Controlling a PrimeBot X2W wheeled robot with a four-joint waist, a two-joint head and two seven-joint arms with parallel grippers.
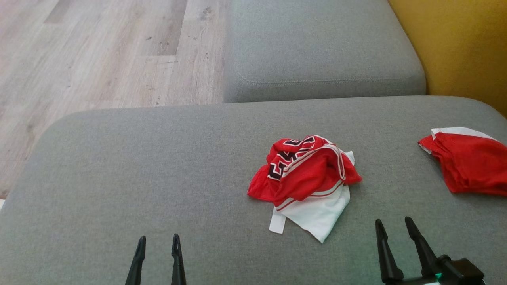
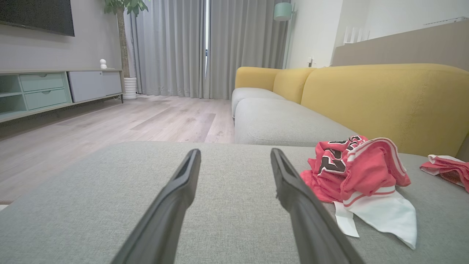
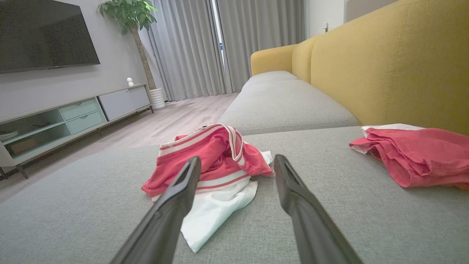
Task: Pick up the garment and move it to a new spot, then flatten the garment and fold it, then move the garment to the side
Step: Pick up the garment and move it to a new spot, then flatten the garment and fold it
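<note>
The garment [image 1: 305, 178] is bright red, with black block letters outlined in white, red-and-white striped trim and a plain white part on its near side. To the right, a second garment [image 1: 467, 166] is red with a white edge. The seat cushion [image 1: 158, 158] under both is mid grey with a fine woven fleck, and the far cushion [image 1: 317, 47] is the same grey. The sofa back [image 1: 455, 47] at right is mustard yellow. The floor [image 1: 99, 51] at left is pale grey-brown wood grain. The left gripper [image 1: 158, 236] and right gripper [image 1: 393, 220] are black. Far off, the curtains [image 2: 172, 47] are grey, the cabinet [image 2: 40, 91] has pale green drawers, and the television [image 3: 44, 33] is black.
</note>
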